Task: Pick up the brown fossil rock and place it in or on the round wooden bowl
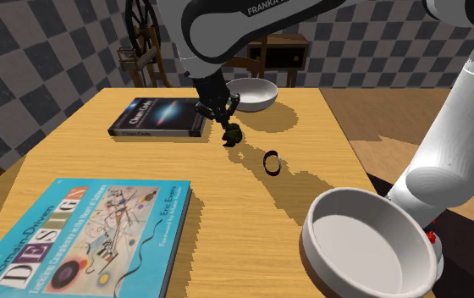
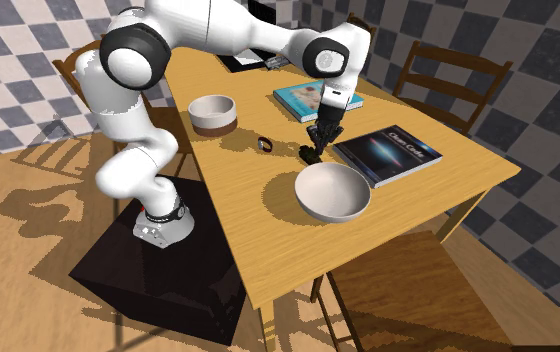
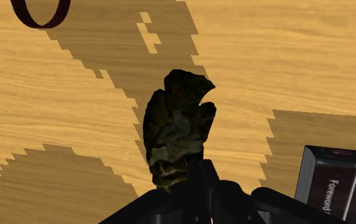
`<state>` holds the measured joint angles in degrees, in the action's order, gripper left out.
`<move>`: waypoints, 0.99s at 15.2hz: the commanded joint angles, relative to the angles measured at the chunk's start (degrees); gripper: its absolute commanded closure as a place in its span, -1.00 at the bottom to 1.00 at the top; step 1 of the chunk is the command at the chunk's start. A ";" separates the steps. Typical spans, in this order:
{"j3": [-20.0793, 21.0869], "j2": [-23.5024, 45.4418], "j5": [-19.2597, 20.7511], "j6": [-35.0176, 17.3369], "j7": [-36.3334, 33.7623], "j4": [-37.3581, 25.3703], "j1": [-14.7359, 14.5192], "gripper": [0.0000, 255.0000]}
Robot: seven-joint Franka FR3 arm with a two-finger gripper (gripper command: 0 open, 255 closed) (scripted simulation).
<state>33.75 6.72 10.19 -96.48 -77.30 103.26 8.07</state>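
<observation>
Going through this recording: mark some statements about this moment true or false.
1. The pincer is shut on the dark rock. True.
2. The two books are stacked. False: the colourful book lies apart from the dark book.
3. A dark ring lies on the table. True.
4. The rock rests on the colourful book. False: the pincer holds it between the dark book and the ring.
</observation>
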 commanded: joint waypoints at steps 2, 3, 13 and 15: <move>0.00 0.01 0.00 0.01 0.00 0.01 0.00 1.00; 0.00 0.01 0.01 0.01 0.00 0.00 0.00 1.00; 0.21 -13.07 -1.21 -14.74 5.71 16.76 0.24 -1.00; 0.15 -12.57 -0.76 -16.66 5.41 18.28 0.38 -1.00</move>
<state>34.04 -5.92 9.28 -112.09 -71.96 120.61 8.32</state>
